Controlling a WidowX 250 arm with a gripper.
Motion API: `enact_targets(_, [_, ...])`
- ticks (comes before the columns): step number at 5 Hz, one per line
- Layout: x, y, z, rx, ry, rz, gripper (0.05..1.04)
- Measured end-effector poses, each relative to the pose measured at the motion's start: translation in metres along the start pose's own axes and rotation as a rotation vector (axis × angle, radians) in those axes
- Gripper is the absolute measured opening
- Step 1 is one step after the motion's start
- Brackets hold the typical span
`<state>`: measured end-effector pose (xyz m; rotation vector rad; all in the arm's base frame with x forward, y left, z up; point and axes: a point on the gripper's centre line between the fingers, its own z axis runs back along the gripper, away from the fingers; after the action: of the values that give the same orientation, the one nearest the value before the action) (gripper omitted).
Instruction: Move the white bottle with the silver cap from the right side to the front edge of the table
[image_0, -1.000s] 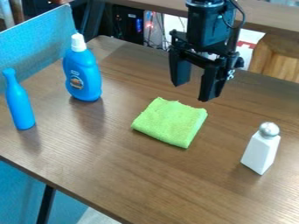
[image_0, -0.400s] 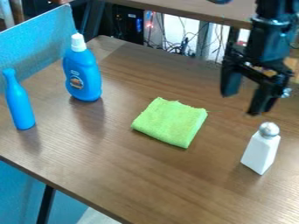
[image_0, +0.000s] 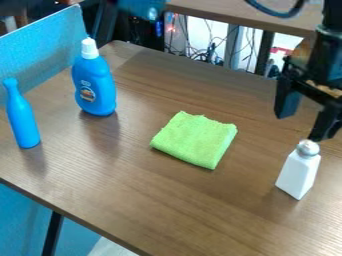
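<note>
Just below the pincer (image_0: 303, 125), spread and empty, white shaker (image_0: 298, 173) stood, long axis upright, silver cap (image_0: 307, 148) uppermost.

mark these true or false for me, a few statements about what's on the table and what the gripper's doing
1. The white shaker stands upright. True.
2. The gripper is closed around the green cloth. False: it is open and holds nothing; the cloth lies apart from it.
3. The blue bottle with the white cap bears a label. True.
4. The slim blue bottle lies on its side. False: it stands upright.
</note>
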<state>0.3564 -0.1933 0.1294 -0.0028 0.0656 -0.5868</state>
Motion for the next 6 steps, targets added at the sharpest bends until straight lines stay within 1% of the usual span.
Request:
enact_targets(1, [0.0,-0.001,-0.014,-0.006,0.053,0.02,1.001])
enact_targets(2, [0.005,0.001,-0.026,0.002,0.103,0.05,1.001])
enact_targets(3, [0.011,0.002,-0.029,0.005,0.114,0.056,1.001])
enact_targets(4, [0.018,0.003,-0.031,0.008,0.111,0.051,1.001])
enact_targets(5, [0.023,-0.003,-0.035,0.008,0.137,0.056,1.001])
enact_targets(6, [0.026,-0.012,-0.041,0.011,0.178,0.043,0.951])
